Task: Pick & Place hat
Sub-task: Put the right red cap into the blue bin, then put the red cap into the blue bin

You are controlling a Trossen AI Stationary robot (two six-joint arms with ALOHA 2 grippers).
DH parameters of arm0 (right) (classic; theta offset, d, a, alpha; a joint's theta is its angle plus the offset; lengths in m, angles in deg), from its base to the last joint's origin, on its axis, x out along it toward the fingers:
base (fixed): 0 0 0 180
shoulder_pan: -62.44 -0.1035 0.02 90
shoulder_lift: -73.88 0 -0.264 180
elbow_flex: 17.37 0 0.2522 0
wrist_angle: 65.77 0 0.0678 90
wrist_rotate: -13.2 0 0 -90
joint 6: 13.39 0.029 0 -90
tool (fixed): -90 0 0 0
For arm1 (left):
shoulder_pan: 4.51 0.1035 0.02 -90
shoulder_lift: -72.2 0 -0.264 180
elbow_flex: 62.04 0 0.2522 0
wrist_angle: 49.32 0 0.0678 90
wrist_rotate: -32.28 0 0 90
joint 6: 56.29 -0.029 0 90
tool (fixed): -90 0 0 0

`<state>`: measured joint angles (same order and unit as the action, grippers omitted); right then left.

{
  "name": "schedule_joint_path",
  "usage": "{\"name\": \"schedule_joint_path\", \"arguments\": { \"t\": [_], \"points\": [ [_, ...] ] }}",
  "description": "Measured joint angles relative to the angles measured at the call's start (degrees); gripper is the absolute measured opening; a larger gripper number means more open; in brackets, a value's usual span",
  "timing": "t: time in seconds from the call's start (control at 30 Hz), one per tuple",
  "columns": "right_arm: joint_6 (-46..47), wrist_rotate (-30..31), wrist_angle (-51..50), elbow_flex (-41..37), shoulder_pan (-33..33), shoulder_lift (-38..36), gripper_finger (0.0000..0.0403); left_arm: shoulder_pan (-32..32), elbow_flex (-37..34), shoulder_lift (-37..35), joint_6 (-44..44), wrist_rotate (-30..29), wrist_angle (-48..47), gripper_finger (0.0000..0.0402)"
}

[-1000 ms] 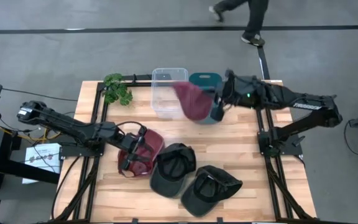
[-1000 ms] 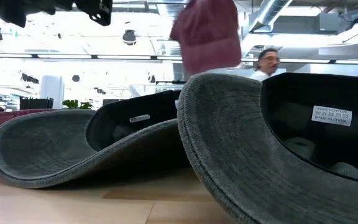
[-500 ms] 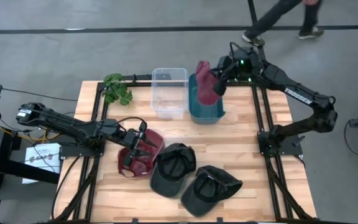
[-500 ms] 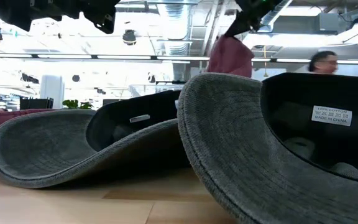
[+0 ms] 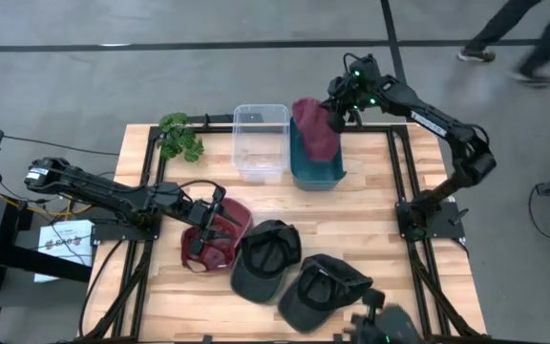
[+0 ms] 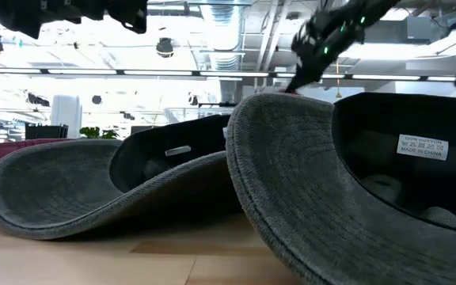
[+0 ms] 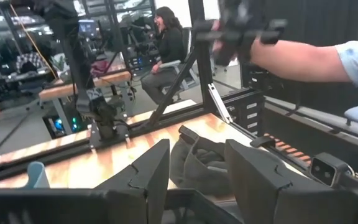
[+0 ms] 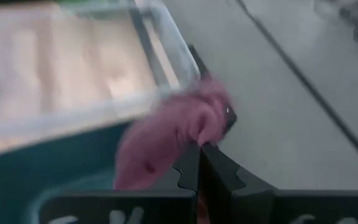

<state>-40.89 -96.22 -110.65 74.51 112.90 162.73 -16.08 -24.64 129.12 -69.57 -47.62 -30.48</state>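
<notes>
Right pincer point(image 5: 333, 117) clenched on maroon hat point(image 5: 317, 134), holding it above teal bin point(image 5: 315, 170) at desk's far side; hat hangs partly into bin. Clear bin point(image 5: 261, 143) just beside teal bin. Left pincer point(image 5: 210, 225) released, fingers apart, over second maroon hat point(image 5: 220, 239) on desk point(image 5: 380, 229), not gripping it. Two dark grey hats point(image 5: 267, 256) point(image 5: 323, 287) lie open side up near desk's front. Green plant point(image 5: 179, 136) at far left corner.

A small green plant point(image 5: 179, 136) was parked at the table's point(image 5: 370, 225) back left corner. A seated person point(image 7: 166, 46) and somebody's sleeved arm point(image 7: 309, 59) were spotted beyond it.
</notes>
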Motion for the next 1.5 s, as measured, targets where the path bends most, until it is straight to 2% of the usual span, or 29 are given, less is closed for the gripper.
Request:
{"name": "schedule_joint_path", "arguments": {
  "t": [0.17, 0.37, 0.63, 0.77, 1.0, 1.1, 1.17, 1.23, 1.37, 1.4, 1.43, 1.5],
  "points": [
    [-0.03, 0.01, 0.25, 0.00, 3.70, 6.15, 0.0000, 0.00, 0.00, 0.00, -0.44, -0.01, 1.75, 0.0154],
    [-1.01, 0.04, 0.29, 0.00, 4.29, 9.96, 0.0000, 0.00, 0.00, 0.00, -0.46, 0.00, 2.18, 0.0154],
    [-1.03, 0.55, -0.13, 0.00, 3.52, 8.48, 0.0004, 0.00, 0.00, 0.00, -0.46, -0.01, 2.40, 0.0154],
    [-0.99, 0.95, -2.29, 0.00, 2.97, 6.22, 0.0033, 0.00, 0.00, 0.00, -0.44, 0.01, 2.44, 0.0154],
    [1.94, 11.41, -7.92, 0.00, 2.85, -0.54, 0.0111, 0.00, 0.00, 0.00, -0.39, 0.01, 2.64, 0.0154],
    [3.10, 12.95, -8.32, 0.00, 3.20, -4.59, 0.0131, 0.00, 0.00, 0.14, 3.49, 0.84, 2.48, 0.0154],
    [4.14, 17.19, -8.27, -0.02, 3.25, -8.28, 0.0135, -0.02, 0.00, 0.20, 6.00, 1.10, 1.77, 0.0154],
    [5.05, 23.97, -5.98, -0.02, 3.25, -12.74, 0.0131, -0.02, 0.00, 0.20, 6.23, 1.10, 1.77, 0.0154],
    [11.41, 45.72, 4.24, 0.01, 2.92, -22.16, 0.0109, 0.00, 0.00, 0.20, 3.66, 1.08, 1.76, 0.0154],
    [11.74, 48.41, 6.39, 0.06, 2.79, -24.01, 0.0103, 0.00, 0.00, 0.20, 3.16, 1.08, 1.75, 0.0154],
    [11.32, 48.29, 7.03, 0.37, 2.89, -25.46, 0.0097, 0.00, 0.00, 0.20, 2.99, 1.08, 1.74, 0.0154],
    [13.40, 39.23, 0.69, 3.35, 4.01, -26.77, 0.0087, 0.00, 0.00, 0.20, 3.03, 1.08, 1.78, 0.0154]
  ]
}}
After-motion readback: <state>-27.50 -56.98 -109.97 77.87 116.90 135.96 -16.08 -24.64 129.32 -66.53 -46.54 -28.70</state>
